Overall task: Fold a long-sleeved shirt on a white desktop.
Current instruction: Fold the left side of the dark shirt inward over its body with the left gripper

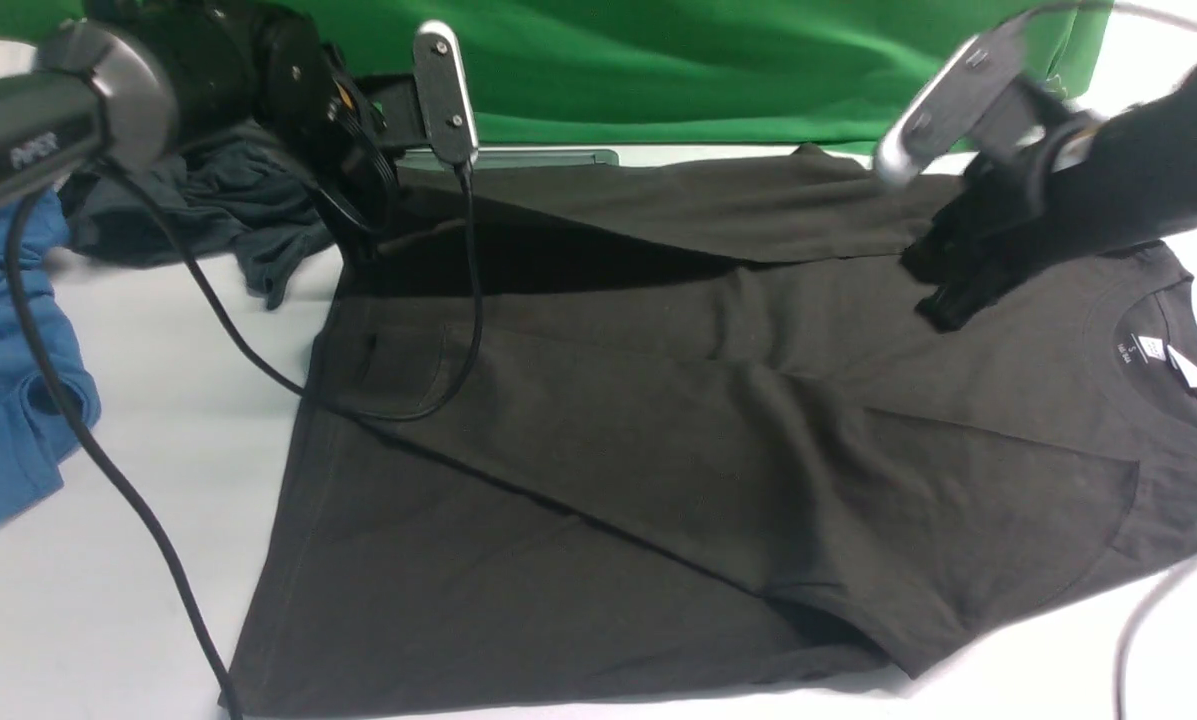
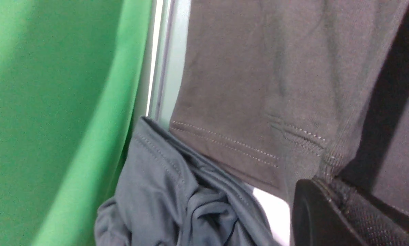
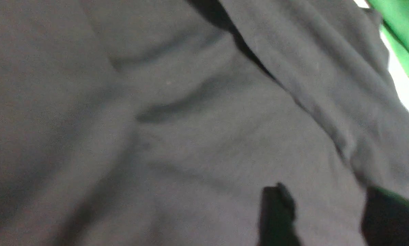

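Shirt [image 1: 658, 420] lies spread on the white counter [image 1: 108, 600], collar at 3 o'clock, hem at 9, one sleeve laid across the body. Left fingers [image 2: 327, 218] are clamped together on the hem corner at 10 o'clock. Right fingers [image 3: 276, 215] stand apart over the shoulder at 2, gripping nothing. I judge the far-edge fold is being set up: next the right must pinch the shoulder so both carry that edge toward 6. A grey garment [image 1: 228, 210] just beside the gripped hem could snag, a cable [image 1: 477, 300] drapes over the cloth, and a blue tee [image 1: 8, 400] sits at 9.

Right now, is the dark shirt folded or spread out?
Partly folded: the shirt has sleeves laid across its body, which lies full length on the table.
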You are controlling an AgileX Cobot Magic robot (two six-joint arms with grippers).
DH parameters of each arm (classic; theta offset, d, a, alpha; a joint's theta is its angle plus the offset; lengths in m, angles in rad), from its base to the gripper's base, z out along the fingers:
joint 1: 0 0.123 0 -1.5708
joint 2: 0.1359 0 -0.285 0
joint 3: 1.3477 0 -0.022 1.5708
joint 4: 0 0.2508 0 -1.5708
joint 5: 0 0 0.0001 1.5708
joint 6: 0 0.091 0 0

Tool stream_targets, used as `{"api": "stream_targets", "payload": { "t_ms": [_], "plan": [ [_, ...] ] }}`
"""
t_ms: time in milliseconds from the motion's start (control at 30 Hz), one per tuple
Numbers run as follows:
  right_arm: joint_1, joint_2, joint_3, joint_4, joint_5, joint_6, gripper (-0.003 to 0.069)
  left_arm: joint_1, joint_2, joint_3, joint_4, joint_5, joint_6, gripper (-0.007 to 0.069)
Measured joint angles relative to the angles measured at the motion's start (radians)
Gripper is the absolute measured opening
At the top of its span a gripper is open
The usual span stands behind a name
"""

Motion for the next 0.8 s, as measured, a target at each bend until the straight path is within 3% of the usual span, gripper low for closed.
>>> {"api": "stream_targets", "payload": {
  "t_ms": [100,200,600,800],
  "plan": [
    [0.012,0.105,-0.037,0.081,-0.070,-0.158,0.0496,-0.001,-0.014,-0.001,-0.004,0.006,-0.003,0.0024],
    [0.031,0.193,-0.071,0.115,-0.138,-0.230,0.0554,-0.001,-0.019,-0.001,-0.009,0.007,-0.003,0.0024],
    [0.062,0.333,-0.159,0.135,-0.242,-0.307,0.0554,-0.002,-0.024,-0.001,-0.025,0.007,-0.043,0.0024],
    [0.064,0.373,-0.169,0.140,-0.285,-0.337,0.0503,-0.002,-0.024,-0.001,-0.050,0.004,-0.060,0.0024]
  ]
}}
